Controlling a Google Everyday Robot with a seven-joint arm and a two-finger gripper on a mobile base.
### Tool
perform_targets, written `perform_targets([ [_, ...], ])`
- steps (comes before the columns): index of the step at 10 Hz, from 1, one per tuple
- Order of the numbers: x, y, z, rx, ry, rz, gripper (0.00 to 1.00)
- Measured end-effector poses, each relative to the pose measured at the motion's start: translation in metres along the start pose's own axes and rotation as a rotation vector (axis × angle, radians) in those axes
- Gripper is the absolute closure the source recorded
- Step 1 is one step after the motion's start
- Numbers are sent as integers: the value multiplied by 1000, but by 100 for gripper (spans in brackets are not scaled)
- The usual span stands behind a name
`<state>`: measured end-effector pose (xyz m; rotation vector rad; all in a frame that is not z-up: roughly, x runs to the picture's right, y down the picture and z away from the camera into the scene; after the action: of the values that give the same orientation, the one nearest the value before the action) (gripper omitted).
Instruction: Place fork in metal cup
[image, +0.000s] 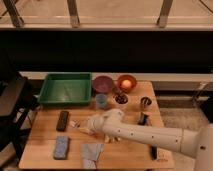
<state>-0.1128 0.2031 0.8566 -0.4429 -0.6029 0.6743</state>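
Note:
The metal cup (145, 102) stands upright at the back right of the wooden table (45, 135), small, silver-grey and dark inside. My white arm reaches in from the lower right. My gripper (86, 125) is low over the middle left of the table, far left of the metal cup. A small pale object (73, 123) lies at the gripper's tip; I cannot tell whether it is the fork or whether it is held.
A green tray (65, 89) sits back left, with a purple bowl (103, 82), an orange bowl (126, 82), a pale blue cup (101, 100) and a dark cup (120, 98) nearby. A black bar (62, 120), blue sponge (61, 147), grey cloth (91, 152) and dark object (143, 119) lie around.

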Motion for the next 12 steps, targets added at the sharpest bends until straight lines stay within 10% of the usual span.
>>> perform_targets([
  [12,-23,9,-13,17,-55,-68,100],
])
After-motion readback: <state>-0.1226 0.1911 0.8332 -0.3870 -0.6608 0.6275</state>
